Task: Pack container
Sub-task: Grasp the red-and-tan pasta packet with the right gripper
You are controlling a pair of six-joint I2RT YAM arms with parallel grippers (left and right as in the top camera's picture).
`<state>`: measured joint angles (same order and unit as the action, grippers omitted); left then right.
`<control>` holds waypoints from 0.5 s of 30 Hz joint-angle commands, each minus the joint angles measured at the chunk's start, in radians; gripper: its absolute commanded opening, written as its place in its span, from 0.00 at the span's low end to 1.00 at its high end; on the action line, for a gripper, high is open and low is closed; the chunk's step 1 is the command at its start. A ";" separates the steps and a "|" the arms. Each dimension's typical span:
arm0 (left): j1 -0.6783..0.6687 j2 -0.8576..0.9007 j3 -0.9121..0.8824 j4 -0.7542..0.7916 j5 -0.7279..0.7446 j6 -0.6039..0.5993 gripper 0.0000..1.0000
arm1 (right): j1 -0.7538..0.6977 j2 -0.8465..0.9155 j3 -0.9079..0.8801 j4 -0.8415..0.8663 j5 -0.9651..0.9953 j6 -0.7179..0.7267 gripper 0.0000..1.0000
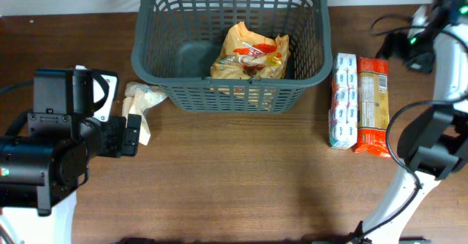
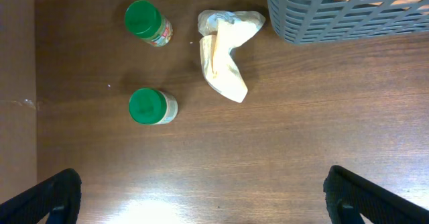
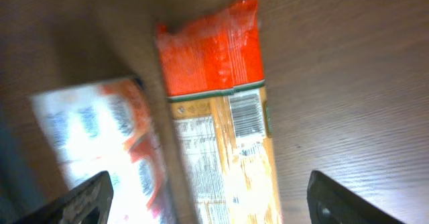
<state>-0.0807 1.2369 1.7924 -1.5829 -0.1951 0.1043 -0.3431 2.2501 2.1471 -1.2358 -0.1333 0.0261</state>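
The dark grey basket [image 1: 219, 98] stands at the back middle of the table, and its corner shows in the left wrist view [image 2: 348, 9]. An orange and yellow snack bag [image 1: 251, 54] lies inside it. My left gripper [image 1: 131, 131] is open and empty, left of the basket, above bare wood [image 2: 214, 197]. My right gripper [image 1: 391, 48] is open and empty, hovering above an orange packet [image 3: 221, 117] and a white, blue and red pack [image 3: 100, 137]. Both lie on the table right of the basket: the packet [image 1: 373, 105] and, beside it, the pack [image 1: 344, 101].
A crumpled cream bag [image 2: 224, 56] lies by the basket's front left corner [image 1: 142, 101]. Two green-lidded jars [image 2: 143, 18] [image 2: 149, 106] stand left of it, hidden under my left arm in the overhead view. The table's left edge is near the jars.
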 commanded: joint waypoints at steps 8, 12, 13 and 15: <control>0.005 -0.003 0.008 -0.001 0.004 -0.006 0.99 | 0.009 -0.019 -0.343 0.201 0.011 0.013 0.84; 0.005 -0.003 0.008 -0.001 0.004 -0.006 0.99 | 0.009 -0.019 -0.422 0.254 0.010 0.013 0.83; 0.005 -0.003 0.008 -0.001 0.004 -0.006 0.99 | 0.009 -0.019 -0.440 0.266 0.010 0.013 0.82; 0.005 -0.003 0.008 -0.001 0.004 -0.006 0.99 | 0.009 -0.019 -0.463 0.273 0.010 0.013 0.60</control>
<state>-0.0807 1.2369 1.7924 -1.5829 -0.1947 0.1043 -0.3378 2.2486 1.7401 -0.9665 -0.1181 0.0280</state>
